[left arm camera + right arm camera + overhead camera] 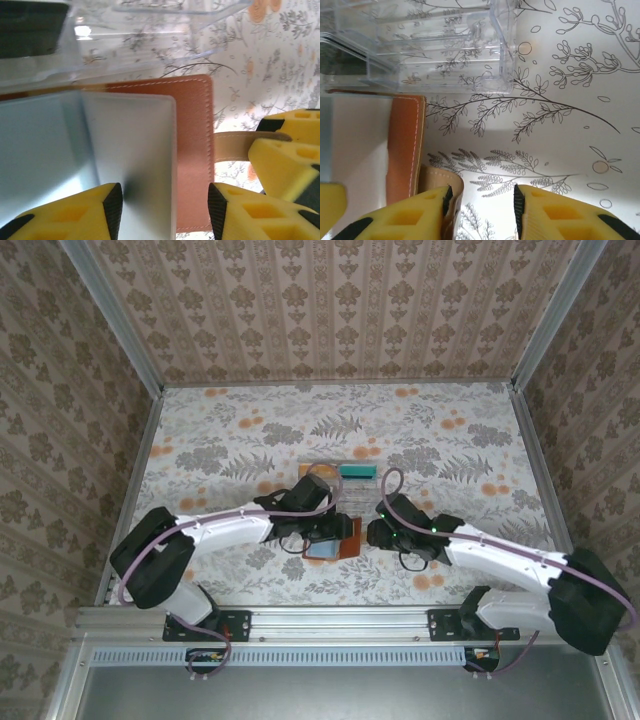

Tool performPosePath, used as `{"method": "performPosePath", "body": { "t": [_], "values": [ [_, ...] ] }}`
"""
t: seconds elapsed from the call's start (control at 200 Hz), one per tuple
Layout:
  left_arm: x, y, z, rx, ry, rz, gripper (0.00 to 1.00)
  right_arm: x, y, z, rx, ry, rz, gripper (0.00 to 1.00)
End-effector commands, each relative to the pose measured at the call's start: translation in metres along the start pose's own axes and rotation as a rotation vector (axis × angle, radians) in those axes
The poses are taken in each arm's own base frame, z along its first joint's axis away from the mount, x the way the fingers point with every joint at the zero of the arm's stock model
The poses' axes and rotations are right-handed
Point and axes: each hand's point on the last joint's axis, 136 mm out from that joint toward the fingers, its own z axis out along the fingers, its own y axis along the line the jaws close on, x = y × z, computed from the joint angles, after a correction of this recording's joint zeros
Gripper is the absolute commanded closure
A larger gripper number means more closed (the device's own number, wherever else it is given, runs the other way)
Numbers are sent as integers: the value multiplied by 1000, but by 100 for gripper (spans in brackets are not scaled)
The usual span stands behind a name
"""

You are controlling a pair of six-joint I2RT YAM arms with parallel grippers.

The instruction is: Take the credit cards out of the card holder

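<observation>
Now left hand (pixel 162 205) stands apart over card holder (pixel 192 150); right hand (pixel 482 202) apart at its strap (pixel 435 177).

The flat reddish-brown leather card holder (pixel 192 150) runs off the left wrist view's left edge, its grey-blue pocket (pixel 75 150) blurred. Beyond it, a dark shape (pixel 30 27) in the clear plastic tray (pixel 150 45) is unidentifiable.

Top external: mounted high behind the arm bases, facing down and forward over the whole floral table (pixel 220 430). Left wrist: very near, straight above the card holder (pixel 192 150). Right wrist: near, just beside. Both wrist views share the holder's edge and the clear tray (pixel 150 30).
</observation>
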Motion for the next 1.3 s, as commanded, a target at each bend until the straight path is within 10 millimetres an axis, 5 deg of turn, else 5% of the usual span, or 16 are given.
{"method": "performPosePath", "body": {
  "t": [0.0,0.41,0.86,1.205,1.29],
  "values": [
    [-4,-15,8,46,13,32,50,10,-6,-7,-36,11,55,56],
    [-2,-6,35,7,67,-3,64,14,24,-22,-283,-5,105,66],
    [-8,14,-25,-101,-70,-1,61,1,65,-17,-350,41,45,71],
    [-6,42,-51,-124,-140,-58,57,1,75,0,-236,112,-21,42],
    [-5,49,-60,-130,-164,-72,55,5,70,6,-168,134,-40,41]
  ]
}}
